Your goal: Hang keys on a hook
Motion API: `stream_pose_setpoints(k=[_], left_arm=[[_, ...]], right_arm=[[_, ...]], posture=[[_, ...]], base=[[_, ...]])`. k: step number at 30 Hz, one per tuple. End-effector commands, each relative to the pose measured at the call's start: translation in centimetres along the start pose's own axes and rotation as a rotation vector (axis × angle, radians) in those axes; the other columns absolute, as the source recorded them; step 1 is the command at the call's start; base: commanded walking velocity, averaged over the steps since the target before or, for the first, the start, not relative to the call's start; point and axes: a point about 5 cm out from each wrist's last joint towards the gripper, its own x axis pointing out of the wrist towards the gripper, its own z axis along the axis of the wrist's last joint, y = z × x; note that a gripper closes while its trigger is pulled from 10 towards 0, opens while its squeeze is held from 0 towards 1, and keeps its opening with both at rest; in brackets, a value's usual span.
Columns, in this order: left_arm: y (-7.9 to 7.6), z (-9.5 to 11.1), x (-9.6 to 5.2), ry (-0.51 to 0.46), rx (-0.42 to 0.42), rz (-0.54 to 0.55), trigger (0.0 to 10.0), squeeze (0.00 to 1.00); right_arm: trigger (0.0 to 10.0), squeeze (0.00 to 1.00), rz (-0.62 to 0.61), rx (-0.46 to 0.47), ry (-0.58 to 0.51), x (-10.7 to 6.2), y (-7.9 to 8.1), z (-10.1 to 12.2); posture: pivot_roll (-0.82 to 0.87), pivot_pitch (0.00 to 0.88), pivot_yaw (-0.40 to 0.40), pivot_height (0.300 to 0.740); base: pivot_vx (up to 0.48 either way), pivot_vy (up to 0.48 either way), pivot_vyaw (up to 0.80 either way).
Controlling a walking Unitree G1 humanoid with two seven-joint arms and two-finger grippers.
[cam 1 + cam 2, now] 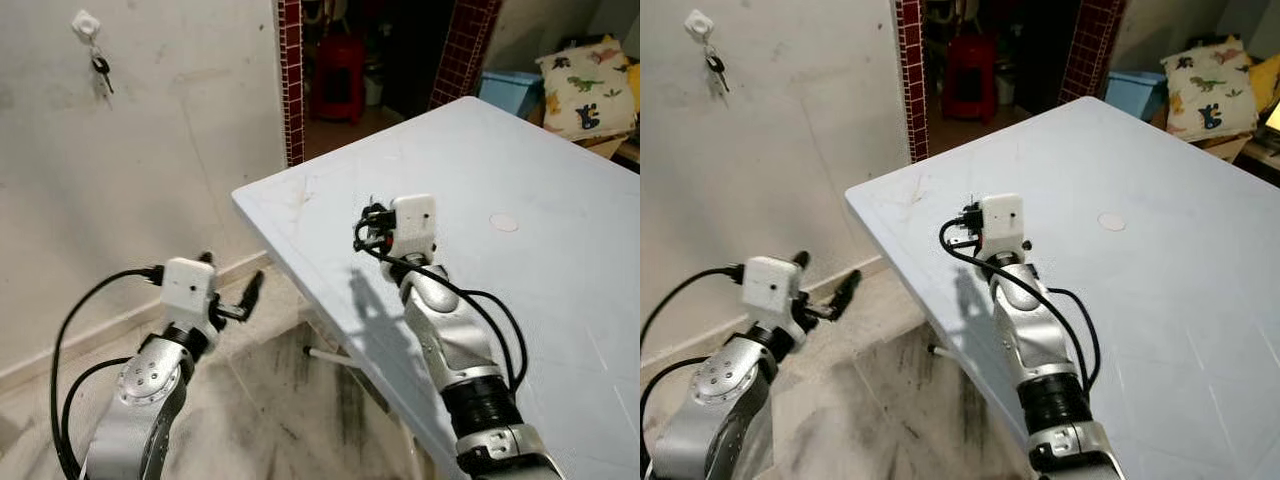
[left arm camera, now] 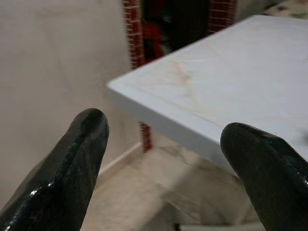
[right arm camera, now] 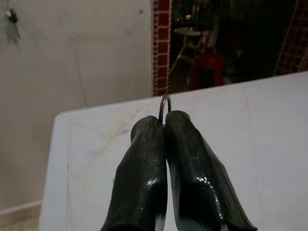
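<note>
A white hook point(image 1: 85, 22) is fixed high on the beige wall at the far left, and a dark bunch of keys point(image 1: 101, 68) hangs from it. My right gripper point(image 3: 163, 126) is held over the near corner of the white table point(image 1: 520, 170). It is shut on a thin metal key ring point(image 3: 165, 107) that pokes up between the fingertips; anything hanging from the ring is hidden. In the eye views its white wrist box point(image 1: 412, 225) partly covers the fingers. My left gripper point(image 1: 232, 275) is low beside the table corner, open, with nothing between its fingers point(image 2: 82, 159).
The table corner point(image 1: 240, 197) juts toward the wall, leaving a narrow strip of floor between them. A red-tiled pillar point(image 1: 290, 80) frames a dark doorway with a red stool point(image 1: 338, 75). A blue bin point(image 1: 510, 90) and a dinosaur-print cushion point(image 1: 585, 85) lie beyond the table.
</note>
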Motion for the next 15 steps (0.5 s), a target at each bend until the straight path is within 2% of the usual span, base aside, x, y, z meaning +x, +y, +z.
stream_pose_setpoints(k=[1, 5, 10, 12, 15], left_arm=[[0.5, -0.2, -0.2, 0.003, 0.018, 0.055, 10.0, 0.0], [0.6, -0.7, -0.6, 0.02, -0.006, 0.085, 10.0, 0.0], [1.5, -1.1, -1.3, 0.036, 0.035, 0.084, 10.0, 0.0], [1.9, -1.2, -1.6, 0.034, 0.041, 0.1, 10.0, 0.0], [1.4, -1.3, -1.8, 0.031, 0.034, 0.104, 10.0, 0.0]], right_arm=[[10.0, 0.0, 0.015, 0.006, -0.035, -0.5, -0.1, 0.9], [10.0, 0.0, 0.025, 0.006, -0.051, -1.6, -0.3, 1.1], [10.0, 0.0, 0.021, 0.003, -0.047, -2.9, -0.3, 1.0], [10.0, 0.0, 0.027, -0.019, -0.024, -3.5, 0.0, 0.4], [10.0, 0.0, 0.02, -0.017, -0.007, -3.7, 0.1, 0.1]], posture=[[0.08, 0.0, 0.001, 0.74], [0.08, 0.0, -0.003, 0.74], [0.08, 0.0, 0.003, 0.74], [0.08, 0.0, 0.015, 0.74], [0.08, 0.0, 0.018, 0.74]], base=[[0.0, 0.0, 0.0], [0.0, 0.0, 0.0], [0.0, 0.0, 0.0], [0.0, 0.0, 0.8], [0.0, 0.0, 0.8]])
